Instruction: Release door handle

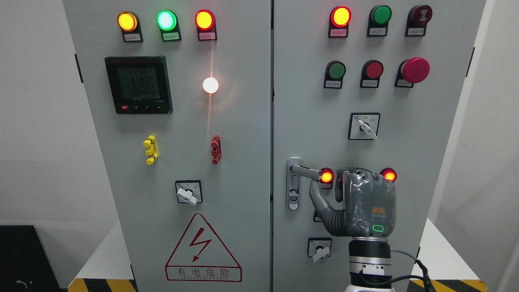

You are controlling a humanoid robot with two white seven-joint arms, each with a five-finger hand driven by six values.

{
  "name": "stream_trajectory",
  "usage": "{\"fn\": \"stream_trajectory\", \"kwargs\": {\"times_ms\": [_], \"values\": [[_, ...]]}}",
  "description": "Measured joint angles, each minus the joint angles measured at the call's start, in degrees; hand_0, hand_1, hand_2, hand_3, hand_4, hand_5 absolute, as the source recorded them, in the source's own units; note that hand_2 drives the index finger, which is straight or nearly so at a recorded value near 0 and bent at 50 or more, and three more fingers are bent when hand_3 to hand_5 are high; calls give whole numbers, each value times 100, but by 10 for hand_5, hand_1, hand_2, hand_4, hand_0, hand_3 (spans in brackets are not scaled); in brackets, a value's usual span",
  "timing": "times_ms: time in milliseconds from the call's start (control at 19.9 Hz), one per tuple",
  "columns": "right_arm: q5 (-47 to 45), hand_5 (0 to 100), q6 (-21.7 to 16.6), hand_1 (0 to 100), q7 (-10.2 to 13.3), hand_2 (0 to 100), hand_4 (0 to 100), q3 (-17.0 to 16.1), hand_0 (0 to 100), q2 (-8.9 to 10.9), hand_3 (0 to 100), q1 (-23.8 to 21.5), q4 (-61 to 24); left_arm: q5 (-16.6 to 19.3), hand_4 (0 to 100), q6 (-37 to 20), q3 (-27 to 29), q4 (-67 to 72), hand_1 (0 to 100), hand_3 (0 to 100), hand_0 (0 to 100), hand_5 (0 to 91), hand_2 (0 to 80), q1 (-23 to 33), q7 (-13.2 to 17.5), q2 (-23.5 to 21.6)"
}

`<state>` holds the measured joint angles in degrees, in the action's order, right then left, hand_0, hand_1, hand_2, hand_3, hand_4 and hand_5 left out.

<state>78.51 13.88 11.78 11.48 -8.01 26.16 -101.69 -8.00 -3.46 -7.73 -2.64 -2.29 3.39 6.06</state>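
The right hand [365, 202] rises from six o'clock, its fingers curled near the door handle [305, 172], which juts toward three o'clock from its plate; whether they grip it, I cannot tell. Its thumb [318, 198] curls up to the handle from below.

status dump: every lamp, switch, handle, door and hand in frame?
Right hand: at the door handle, grip unclear
Cabinet doors: closed
Top-left lamps: yellow, green, red lit
White lamp: lit
Meter: on
Top-right red lamp: lit
Green lamp: off
Emergency stop: state unclear
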Motion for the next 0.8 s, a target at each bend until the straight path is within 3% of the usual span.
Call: {"fn": "stream_trajectory", "kwargs": {"times_ms": [802], "values": [[-33,1000,-118,408,142,989,949,55,470,68,1000,-208,-14,0,0,-12,0,0,556,0,120,0,0,0,0,0]]}}
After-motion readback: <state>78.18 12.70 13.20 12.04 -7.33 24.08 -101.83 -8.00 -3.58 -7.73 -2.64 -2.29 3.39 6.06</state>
